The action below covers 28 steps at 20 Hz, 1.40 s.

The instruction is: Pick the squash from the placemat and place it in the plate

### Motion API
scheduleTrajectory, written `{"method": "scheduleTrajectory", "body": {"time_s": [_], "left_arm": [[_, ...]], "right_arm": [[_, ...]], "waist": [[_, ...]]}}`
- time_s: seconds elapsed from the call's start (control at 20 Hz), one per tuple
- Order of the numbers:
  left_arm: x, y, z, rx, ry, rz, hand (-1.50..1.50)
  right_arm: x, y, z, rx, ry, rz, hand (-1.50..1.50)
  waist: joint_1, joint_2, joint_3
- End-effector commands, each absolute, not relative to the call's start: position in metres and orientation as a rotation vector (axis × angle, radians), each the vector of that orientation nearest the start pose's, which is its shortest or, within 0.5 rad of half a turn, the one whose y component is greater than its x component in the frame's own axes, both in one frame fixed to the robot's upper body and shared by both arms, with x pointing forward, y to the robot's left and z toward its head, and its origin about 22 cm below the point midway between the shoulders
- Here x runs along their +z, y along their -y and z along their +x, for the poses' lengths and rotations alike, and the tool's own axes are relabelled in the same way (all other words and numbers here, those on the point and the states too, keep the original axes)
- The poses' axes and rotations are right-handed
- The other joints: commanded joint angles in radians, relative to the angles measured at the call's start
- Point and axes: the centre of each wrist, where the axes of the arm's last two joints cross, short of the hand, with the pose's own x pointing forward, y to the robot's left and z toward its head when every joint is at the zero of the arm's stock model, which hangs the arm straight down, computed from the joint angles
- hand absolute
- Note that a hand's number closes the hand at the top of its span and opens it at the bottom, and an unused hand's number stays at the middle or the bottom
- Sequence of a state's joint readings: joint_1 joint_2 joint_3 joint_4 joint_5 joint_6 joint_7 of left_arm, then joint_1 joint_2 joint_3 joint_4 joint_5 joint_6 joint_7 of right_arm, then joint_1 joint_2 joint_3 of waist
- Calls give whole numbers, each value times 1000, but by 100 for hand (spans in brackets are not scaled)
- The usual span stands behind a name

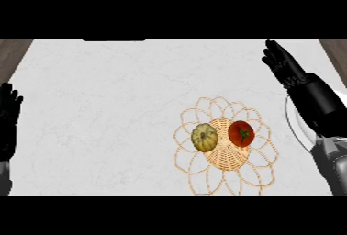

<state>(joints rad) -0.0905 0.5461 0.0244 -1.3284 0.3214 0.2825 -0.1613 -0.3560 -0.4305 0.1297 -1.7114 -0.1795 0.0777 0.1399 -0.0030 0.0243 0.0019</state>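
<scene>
- Reaching for the squash [204,137] is the step in hand: it sits on the woven placemat [227,159] at the lower right of the frame, on the left side of the mat's dense centre, and nothing holds it yet.
- The right hand [281,59] is at the upper right, well apart from the squash, with its fingers straight and close together and nothing in them. It has to come down and left across the frame and spread before it closes.
- A red tomato [241,133] lies just beside the squash on its right, and the two are touching or very nearly so. Coming in from the squash's left or top side would probably keep the fingers from knocking it.
- Curling fingers and thumb round the widest part of the ribbed, rounded squash seems safest, since it could roll if it is nudged off centre.
- The plate [290,123] seems to be at the right edge. Only a pale curved rim shows beside the right forearm [318,105], which hides most of it, so I cannot tell exactly where it lies.
- The carry should be short, from the mat rightwards. Lifting clear of the mat's open loops first avoids snagging them.
- The left hand [8,114] rests at the left edge on the counter [102,92], fingers up and relaxed, and takes no part.
</scene>
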Motion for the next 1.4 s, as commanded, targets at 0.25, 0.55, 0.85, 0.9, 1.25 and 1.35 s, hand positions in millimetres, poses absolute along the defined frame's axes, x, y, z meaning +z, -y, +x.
{"method": "scheduleTrajectory", "body": {"time_s": [0.25, 0.55, 0.85, 0.9, 1.25, 1.35], "left_arm": [[-21, -294, 258, -28, 1373, 311, 0], [-30, -285, 248, -21, 1301, 243, 0], [-32, -263, 248, -24, 1285, 261, 0], [-15, -244, 264, -23, 1278, 242, 0], [-23, -245, 252, -37, 1274, 244, 0], [-6, -251, 257, -53, 1296, 241, 0]], "right_arm": [[103, 111, 293, 506, 1508, -36, 150], [86, 164, 287, 987, 1545, -822, 150], [39, 149, 232, 564, 1689, -386, -150], [38, 148, 238, 660, 1655, -371, -150], [53, 154, 270, 1154, 1335, -721, -150], [72, 126, 273, 1214, 1296, -785, -150]], "waist": [[23, -22, -6], [-9, -35, -3], [-9, -26, 0], [-3, -25, -1], [12, -26, -4], [17, -28, -4]]}}
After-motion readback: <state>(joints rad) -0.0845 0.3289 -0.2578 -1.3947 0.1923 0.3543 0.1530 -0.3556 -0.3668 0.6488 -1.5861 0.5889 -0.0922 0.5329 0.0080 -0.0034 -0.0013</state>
